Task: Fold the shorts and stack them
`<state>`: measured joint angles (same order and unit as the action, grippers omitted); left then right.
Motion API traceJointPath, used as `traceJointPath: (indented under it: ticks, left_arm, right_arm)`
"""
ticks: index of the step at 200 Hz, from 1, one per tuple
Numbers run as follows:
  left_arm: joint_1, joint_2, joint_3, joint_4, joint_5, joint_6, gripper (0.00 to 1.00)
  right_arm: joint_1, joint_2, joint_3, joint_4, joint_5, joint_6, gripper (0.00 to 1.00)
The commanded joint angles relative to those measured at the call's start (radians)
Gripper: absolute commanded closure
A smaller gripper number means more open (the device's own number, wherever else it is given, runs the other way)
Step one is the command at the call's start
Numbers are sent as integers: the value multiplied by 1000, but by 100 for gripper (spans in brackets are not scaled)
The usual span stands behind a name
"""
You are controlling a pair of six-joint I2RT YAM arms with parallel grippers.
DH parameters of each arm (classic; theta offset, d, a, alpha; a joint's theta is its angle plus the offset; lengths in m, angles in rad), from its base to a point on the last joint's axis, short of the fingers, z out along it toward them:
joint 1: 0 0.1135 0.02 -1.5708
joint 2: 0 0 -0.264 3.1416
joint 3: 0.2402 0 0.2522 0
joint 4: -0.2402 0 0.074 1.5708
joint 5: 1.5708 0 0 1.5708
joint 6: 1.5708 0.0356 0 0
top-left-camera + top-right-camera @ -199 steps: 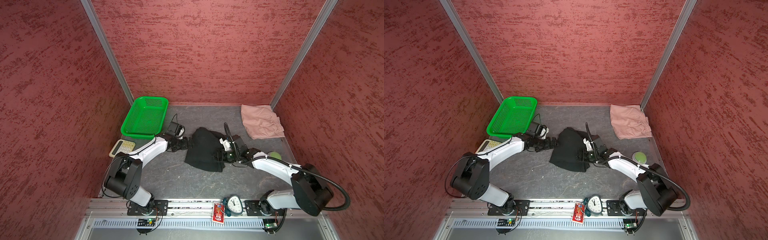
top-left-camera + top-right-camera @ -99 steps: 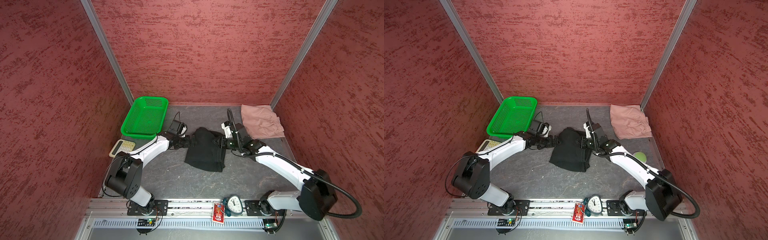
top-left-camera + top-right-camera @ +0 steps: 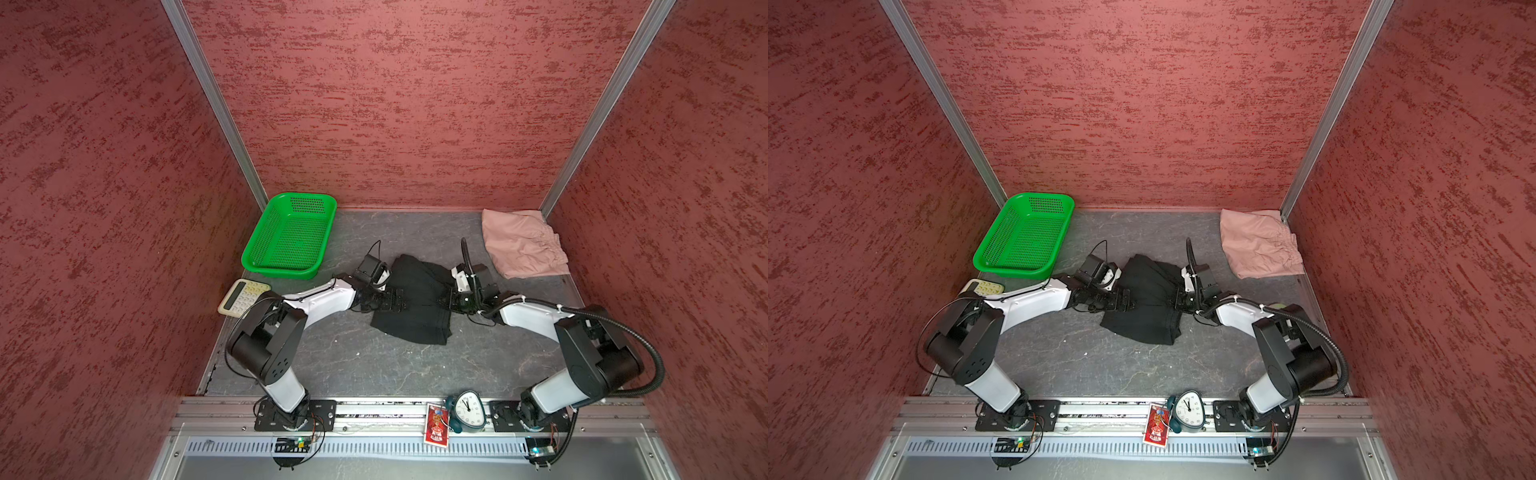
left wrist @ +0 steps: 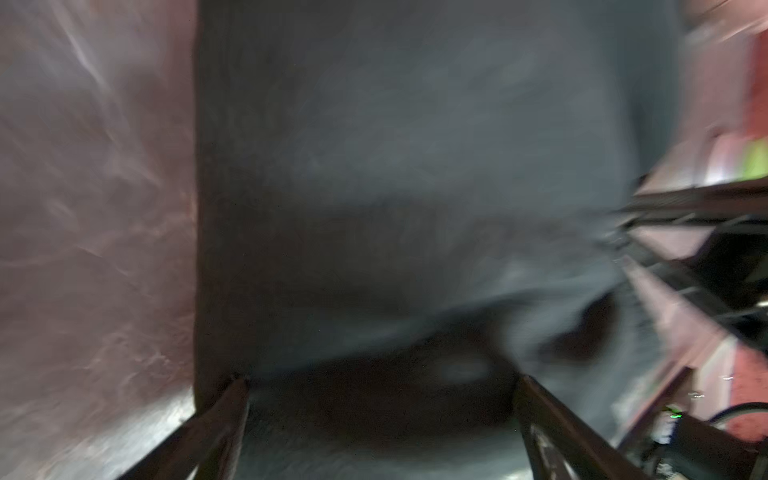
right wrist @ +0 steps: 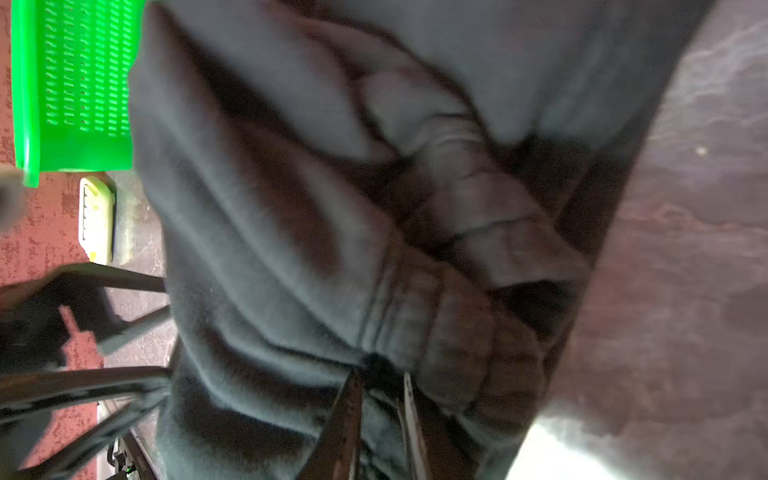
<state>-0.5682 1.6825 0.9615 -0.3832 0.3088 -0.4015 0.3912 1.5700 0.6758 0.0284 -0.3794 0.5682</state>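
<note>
- Black shorts [image 3: 415,307], likely limp and light, lie mid-frame; pink shorts [image 3: 521,249] sit upper right.
- My right pincer [image 5: 380,376] is part open at their ribbed edge, not gripping yet; my left pincer [image 4: 382,382] gapes opposite.

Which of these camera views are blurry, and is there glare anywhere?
Left wrist view: heavy motion blur, the black shorts just a soft dark mass. Right wrist view: milder blur, cloth folds readable, a blown-out glare patch on the table. Both top views: sharp, evenly lit.
</note>
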Motion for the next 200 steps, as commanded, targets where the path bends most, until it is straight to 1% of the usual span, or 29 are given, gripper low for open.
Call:
traceJointPath:
  ticks: [1, 19, 34, 50, 61, 71, 82, 101, 122, 133, 163, 200]
  left_arm:
    - [-11, 19, -36, -70, -37, 39, 1]
    - [-10, 2, -56, -65, -36, 39, 1]
    - [-1, -23, -40, -74, -31, 41, 1]
    - [2, -69, 10, -99, -32, 48, 1]
    - [3, -105, 48, -123, -43, 57, 1]
    - [6, -139, 77, -138, -52, 64, 1]
    - [17, -172, 98, -150, -62, 69, 1]
    - [57, -203, 116, -151, -48, 89, 1]
    - [94, -182, 121, -138, -36, 111, 1]
    - [105, -161, 119, -136, -30, 120, 1]
    - [114, -127, 91, -91, -2, 125, 1]
    - [114, -82, 45, -26, 28, 115, 1]
  right_arm:
    - [-32, 52, -49, 39, 16, -11, 77]
    - [-38, 49, -54, 49, 11, -13, 73]
    - [-38, 18, -37, 45, -7, -20, 69]
    - [-40, -53, -11, 15, -20, -25, 57]
    - [-41, -110, 5, -25, -13, -26, 45]
    - [-41, -183, 20, -72, -3, -27, 36]
    - [-41, -227, 23, -114, 3, -25, 30]
    - [-45, -289, -3, -167, 4, -1, 19]
    - [-50, -341, -61, -176, -11, 33, 10]
    - [-52, -359, -91, -167, -18, 47, 2]
    - [-58, -340, -153, -67, -64, 80, 1]
    - [-58, -238, -185, 89, -122, 83, 1]
